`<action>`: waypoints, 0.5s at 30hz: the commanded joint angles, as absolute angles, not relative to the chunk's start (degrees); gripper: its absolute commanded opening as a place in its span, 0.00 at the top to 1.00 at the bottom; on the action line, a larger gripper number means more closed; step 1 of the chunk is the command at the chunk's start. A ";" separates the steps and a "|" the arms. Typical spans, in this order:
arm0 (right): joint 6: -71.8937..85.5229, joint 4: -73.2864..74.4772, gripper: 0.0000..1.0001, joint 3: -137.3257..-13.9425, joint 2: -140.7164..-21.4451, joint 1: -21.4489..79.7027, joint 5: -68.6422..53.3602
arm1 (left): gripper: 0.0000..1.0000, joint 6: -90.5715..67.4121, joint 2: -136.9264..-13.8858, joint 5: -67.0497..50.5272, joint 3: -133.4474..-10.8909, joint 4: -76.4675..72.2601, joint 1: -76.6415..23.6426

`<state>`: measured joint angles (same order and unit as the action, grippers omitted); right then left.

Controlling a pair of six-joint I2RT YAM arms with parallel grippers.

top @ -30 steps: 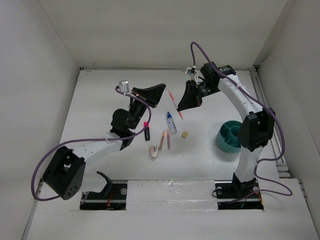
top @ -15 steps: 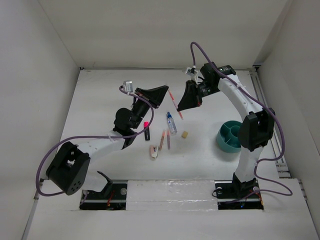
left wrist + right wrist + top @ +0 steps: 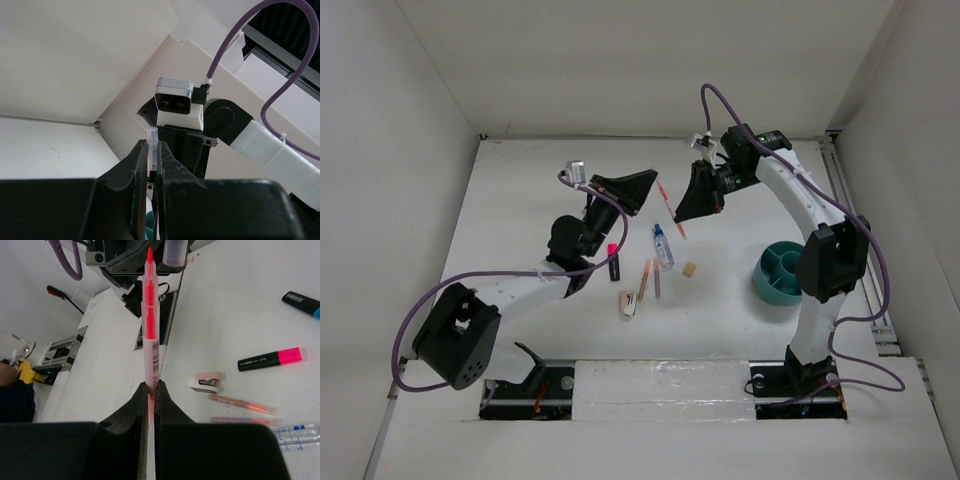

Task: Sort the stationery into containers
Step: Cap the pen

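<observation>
Pink-orange plastic marks the thin pen (image 3: 149, 325) that the right gripper (image 3: 149, 386) has clamped between closed fingers, lifted clear of the white table (image 3: 520, 220). The left gripper (image 3: 152, 147) is likewise closed on that pen's cap, which looks pale and clear. Seen from above, the round teal plastic organiser cup (image 3: 767, 262) sits at about 4 o'clock from the right gripper, partly behind that arm's elbow. This looks like the capping step. The next move calls for lining up the cap with the pen's bare tip and pushing it on. A pink-capped black highlighter (image 3: 613, 260), a clear blue-capped bottle (image 3: 663, 245), a tan eraser cube (image 3: 690, 269) and a pinkish stapler (image 3: 629, 303) lie unsorted.
</observation>
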<state>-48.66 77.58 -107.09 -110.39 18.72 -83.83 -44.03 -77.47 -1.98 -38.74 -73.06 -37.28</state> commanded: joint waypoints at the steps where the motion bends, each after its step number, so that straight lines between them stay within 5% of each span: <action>1: -50.01 78.93 1.00 -108.37 -110.57 18.63 -86.22 | 1.00 -44.12 -75.15 -1.93 -42.01 -77.52 -37.44; 15: -50.01 78.93 1.00 -108.37 -110.57 18.63 -86.22 | 1.00 -43.59 -74.00 -1.93 -41.40 -77.52 -37.44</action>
